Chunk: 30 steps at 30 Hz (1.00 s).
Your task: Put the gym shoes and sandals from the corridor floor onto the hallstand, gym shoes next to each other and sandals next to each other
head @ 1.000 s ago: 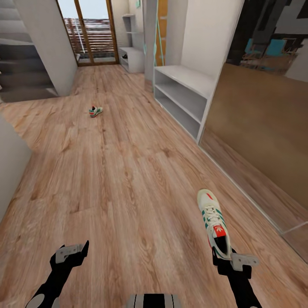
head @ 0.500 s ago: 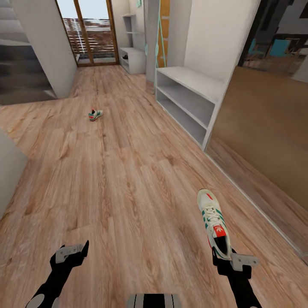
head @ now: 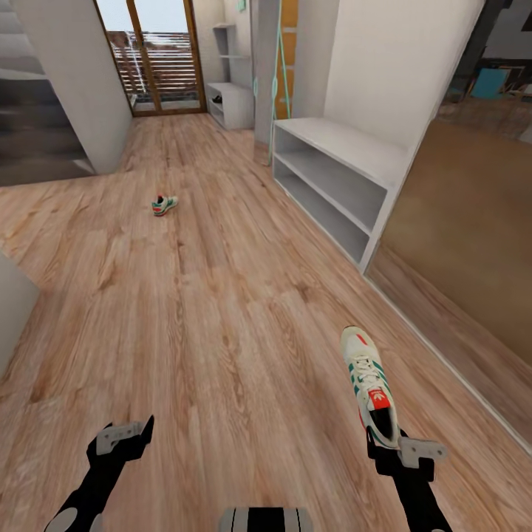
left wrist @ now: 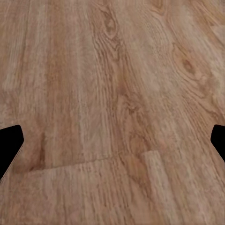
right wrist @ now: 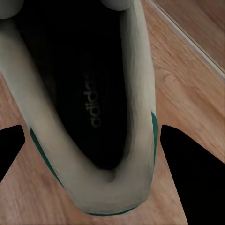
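My right gripper (head: 391, 443) is shut on the heel of one white gym shoe (head: 367, 384) with green stripes, held above the corridor floor (head: 222, 310) with its toe pointing away. In the right wrist view the shoe's dark opening (right wrist: 84, 93) lies between the fingers of the right gripper (right wrist: 98, 150). The other gym shoe (head: 164, 205) lies on the floor far ahead to the left. The white hallstand (head: 332, 151) stands along the right wall with bare tiers. My left gripper (head: 131, 432) hangs open and empty over bare planks (left wrist: 112, 93). The sandals are out of view.
A brown panel wall (head: 465, 251) runs along the right, past the hallstand. A grey wall corner (head: 77, 81) stands at the left, and glass doors (head: 159, 59) close the far end. Another white shelf unit (head: 229, 100) holding something dark stands beside a slim teal frame (head: 279, 52).
The camera has moved forward, so the hallstand looks nearer and the far shoe sits lower in view. Both arms and the held shoe keep their places.
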Motion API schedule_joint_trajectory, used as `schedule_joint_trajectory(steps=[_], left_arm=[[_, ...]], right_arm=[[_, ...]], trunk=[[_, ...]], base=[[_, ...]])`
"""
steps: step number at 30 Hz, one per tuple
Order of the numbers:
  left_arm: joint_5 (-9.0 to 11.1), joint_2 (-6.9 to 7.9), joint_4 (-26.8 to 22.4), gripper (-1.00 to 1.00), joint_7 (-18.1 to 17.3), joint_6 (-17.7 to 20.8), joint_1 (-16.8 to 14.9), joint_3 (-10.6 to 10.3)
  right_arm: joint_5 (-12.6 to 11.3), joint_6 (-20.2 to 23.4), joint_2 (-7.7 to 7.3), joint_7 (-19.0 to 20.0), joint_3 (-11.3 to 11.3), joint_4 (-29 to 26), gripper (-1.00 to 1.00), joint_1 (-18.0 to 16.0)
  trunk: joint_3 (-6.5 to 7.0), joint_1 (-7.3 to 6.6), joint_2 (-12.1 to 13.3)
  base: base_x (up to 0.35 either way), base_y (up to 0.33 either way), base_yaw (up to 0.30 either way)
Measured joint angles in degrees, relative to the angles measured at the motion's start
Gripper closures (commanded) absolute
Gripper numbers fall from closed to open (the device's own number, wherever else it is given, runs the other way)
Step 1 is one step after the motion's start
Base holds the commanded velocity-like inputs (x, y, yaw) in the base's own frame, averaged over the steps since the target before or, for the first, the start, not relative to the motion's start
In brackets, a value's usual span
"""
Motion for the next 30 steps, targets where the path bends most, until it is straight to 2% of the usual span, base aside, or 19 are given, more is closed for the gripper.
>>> schedule_joint_trajectory(steps=[30], left_arm=[[-0.2, -0.03, 0.0, -1.0, 0.0, 0.0, 0.0, -0.2]], right_arm=[[0.0, 0.0, 0.0, 0.0, 0.0, 0.0, 1.0, 0.0]], trunk=[[0.0, 0.0, 0.0]], base=[[0.325, 0.092, 0.0]])
